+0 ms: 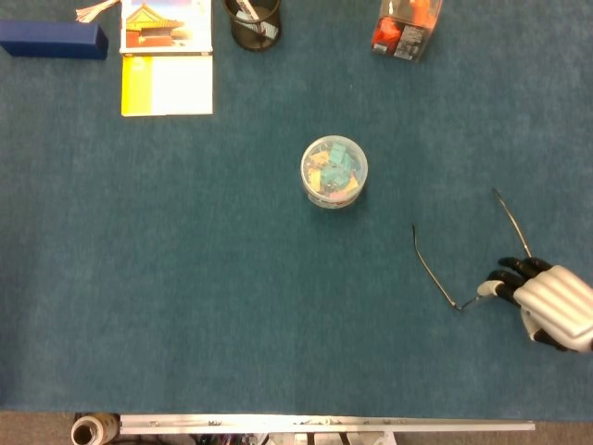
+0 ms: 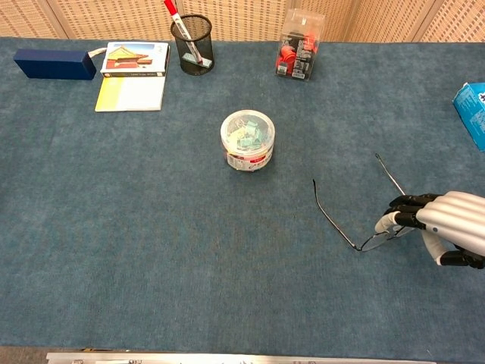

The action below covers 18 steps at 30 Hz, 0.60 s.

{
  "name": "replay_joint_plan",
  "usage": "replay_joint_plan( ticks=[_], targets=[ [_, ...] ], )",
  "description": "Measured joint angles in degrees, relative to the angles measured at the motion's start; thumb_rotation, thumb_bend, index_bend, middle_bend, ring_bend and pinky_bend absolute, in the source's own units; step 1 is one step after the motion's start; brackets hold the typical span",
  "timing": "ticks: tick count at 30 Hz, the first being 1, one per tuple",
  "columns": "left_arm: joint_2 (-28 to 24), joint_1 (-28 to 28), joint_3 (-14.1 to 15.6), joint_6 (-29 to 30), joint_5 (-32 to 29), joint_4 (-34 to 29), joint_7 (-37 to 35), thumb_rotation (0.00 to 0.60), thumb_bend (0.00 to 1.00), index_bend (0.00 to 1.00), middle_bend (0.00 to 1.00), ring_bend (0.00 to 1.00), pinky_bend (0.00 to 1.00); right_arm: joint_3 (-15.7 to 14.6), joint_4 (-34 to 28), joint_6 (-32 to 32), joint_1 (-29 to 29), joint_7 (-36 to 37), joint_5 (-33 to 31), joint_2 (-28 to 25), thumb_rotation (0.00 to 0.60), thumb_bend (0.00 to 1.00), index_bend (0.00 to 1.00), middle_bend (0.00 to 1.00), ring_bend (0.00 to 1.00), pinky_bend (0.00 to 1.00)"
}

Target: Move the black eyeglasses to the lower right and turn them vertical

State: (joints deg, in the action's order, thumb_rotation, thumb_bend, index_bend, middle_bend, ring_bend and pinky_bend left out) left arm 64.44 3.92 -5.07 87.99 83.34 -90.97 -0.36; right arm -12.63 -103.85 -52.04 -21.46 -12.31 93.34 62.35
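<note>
- The black eyeglasses lie flat on the table at the lower right of the head view, both temples unfolded and pointing toward the top of the frame.
- The right hand sits at the right edge, fingers curled down over the lens front. The fingertips appear to touch the frame in the chest view; whether anything is actually pinched cannot be told.
- The left hand shows in neither view.
- Step in hand, as a judgement: securing a hold on the front bar for the turn. Close on the bar or the nearer hinge, not on a thin temple, which would likely flex.
- Keep the lenses off the cloth while rotating; dragging could snag a temple tip in the pile.
- Rotate about the held point until the temples change direction as required, then lower flat before opening the fingers.
- Clearance: the clip tub stands well apart, at mid-frame.
- Writing: the booklet at upper left shows a picture cover; its text is too small to read. The tub's label is also illegible.
</note>
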Motion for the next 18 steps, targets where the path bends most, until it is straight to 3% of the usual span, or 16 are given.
replay_joint_plan(
  ticks=[18],
  targets=[
    [0.2,0.1,0.0,-0.1,0.0,0.0,0.6,0.600,0.38,0.48,0.54,0.40,0.53,-3.7,-6.2,3.3,-0.7,-1.9,0.0,-7.0,0.600,1.00,0.24,0.27,0.11,0.20]
  ],
)
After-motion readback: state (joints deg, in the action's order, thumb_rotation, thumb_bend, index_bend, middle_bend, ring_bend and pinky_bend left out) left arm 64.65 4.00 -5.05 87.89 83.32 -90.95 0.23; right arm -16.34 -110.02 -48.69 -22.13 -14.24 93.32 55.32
